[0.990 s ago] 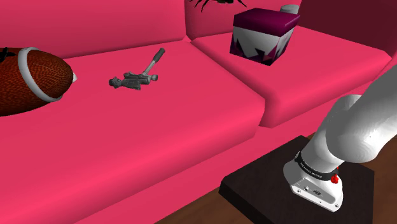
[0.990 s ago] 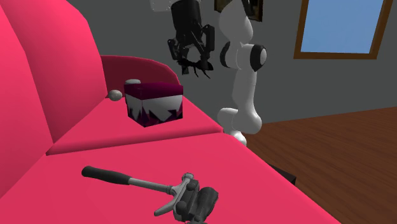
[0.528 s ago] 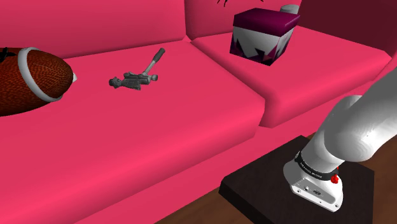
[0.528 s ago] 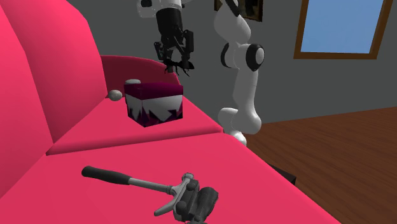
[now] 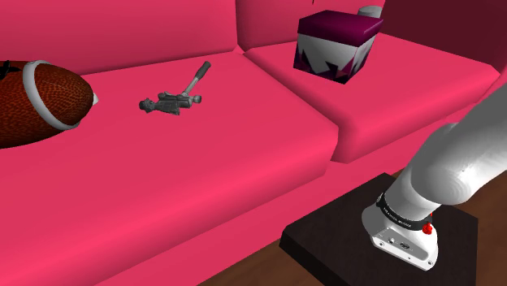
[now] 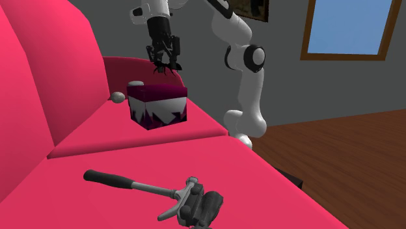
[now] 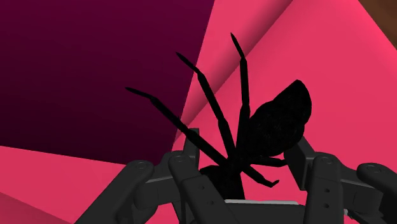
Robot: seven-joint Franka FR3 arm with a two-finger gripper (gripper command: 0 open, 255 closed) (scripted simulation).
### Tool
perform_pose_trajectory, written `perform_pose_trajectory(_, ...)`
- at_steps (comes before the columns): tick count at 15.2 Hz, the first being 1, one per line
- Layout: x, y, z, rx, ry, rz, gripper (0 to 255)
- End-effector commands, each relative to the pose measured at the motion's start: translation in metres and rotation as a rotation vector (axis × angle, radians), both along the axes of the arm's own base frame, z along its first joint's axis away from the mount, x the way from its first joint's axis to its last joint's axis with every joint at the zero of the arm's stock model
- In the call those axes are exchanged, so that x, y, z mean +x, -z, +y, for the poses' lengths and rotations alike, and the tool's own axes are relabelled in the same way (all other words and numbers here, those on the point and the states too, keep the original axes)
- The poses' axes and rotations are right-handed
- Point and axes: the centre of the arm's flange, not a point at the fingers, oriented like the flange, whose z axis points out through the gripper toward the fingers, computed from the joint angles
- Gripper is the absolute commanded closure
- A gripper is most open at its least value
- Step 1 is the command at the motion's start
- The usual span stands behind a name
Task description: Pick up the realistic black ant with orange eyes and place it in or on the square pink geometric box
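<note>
A grey tool [image 6: 195, 203] lies nearest on the pink sofa [image 6: 215, 156] seat. Farther along stands the box [image 6: 158, 105], dark magenta on top with jagged white patches on its sides. Above it, not touching, hangs the gripper [image 6: 164, 60], its fingers clamped on the black ant [image 7: 275, 124], whose legs are splayed.

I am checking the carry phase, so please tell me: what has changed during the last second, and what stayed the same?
The end effector, still shut on the ant, moved toward the second exterior view's left and now hangs roughly above the box. Nothing was let go. The box, the grey tool and the ball stayed where they were.
</note>
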Motion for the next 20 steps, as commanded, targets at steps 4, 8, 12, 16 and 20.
perform_pose_trajectory(4,-0.002,0.003,-0.066,0.000,-0.002,0.000,255)
perform_pose_trajectory(8,-0.004,0.005,-0.119,0.000,-0.002,0.000,255)
perform_pose_trajectory(12,-0.004,0.026,-0.119,0.000,-0.002,0.000,255)
perform_pose_trajectory(16,-0.004,0.047,-0.119,0.000,-0.002,0.000,255)
perform_pose_trajectory(20,-0.004,0.064,-0.119,0.000,-0.002,0.000,255)
